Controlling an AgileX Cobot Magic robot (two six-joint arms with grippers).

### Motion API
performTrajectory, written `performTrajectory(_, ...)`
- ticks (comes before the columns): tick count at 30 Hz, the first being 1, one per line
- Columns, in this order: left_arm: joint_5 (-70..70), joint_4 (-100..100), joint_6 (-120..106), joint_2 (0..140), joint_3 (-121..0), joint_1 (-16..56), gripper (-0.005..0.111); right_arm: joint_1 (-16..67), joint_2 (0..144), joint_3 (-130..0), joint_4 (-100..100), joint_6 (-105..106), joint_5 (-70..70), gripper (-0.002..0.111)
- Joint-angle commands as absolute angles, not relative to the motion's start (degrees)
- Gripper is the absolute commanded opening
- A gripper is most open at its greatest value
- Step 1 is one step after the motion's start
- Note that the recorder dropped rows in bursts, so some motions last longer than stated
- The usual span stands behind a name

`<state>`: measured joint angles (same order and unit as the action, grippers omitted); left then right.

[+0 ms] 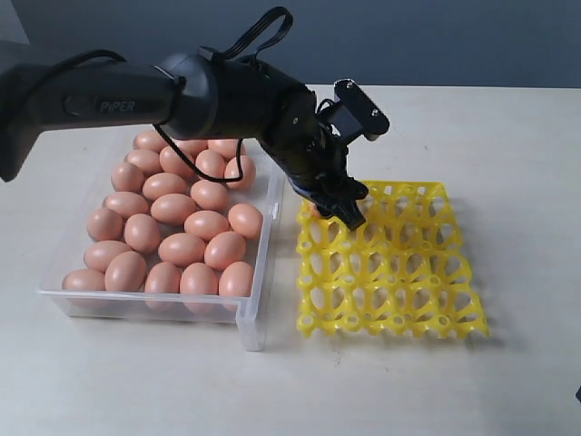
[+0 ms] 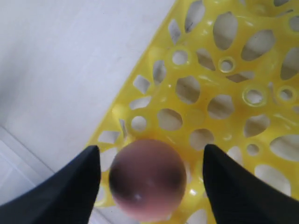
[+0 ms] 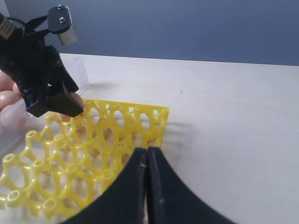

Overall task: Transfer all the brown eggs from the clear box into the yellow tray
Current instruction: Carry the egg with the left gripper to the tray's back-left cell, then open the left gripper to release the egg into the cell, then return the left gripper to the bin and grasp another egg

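Observation:
Many brown eggs (image 1: 182, 227) lie packed in the clear box (image 1: 259, 309) on the left. The yellow tray (image 1: 390, 272) lies right of it. My left gripper (image 1: 340, 211) hangs over the tray's far corner nearest the box. In the left wrist view it (image 2: 152, 148) is open, and one brown egg (image 2: 147, 179) sits in a corner cup of the tray (image 2: 210, 93) with a gap to each finger. My right gripper (image 3: 147, 151) is shut on nothing beside the tray (image 3: 93, 140); it does not show in the exterior view.
The pale tabletop (image 1: 508, 136) stretches right of and behind the tray. The left arm (image 1: 109, 100) reaches across over the far part of the box. From the right wrist view the left gripper (image 3: 56, 98) shows at the tray's far corner.

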<state>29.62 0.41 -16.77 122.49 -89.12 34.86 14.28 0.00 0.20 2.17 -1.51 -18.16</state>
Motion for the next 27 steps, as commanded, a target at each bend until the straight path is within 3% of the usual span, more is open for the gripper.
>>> performTrajectory(1,31.18,1.21,-16.51,121.89,-89.04,35.07,0.068,14.37,0.00,0.00,2.07,-1.49,-17.57,0.001)
performTrajectory(17,31.24,1.41,-13.53,113.59,-89.04,34.84,0.071,14.37,0.00,0.00,2.07,-1.49,-17.57,0.001)
performTrajectory(27,50.90,-4.90,-11.98,108.34,-88.91,24.88,0.033,14.37,0.00,0.00,2.07,-1.49,-17.57,0.001)
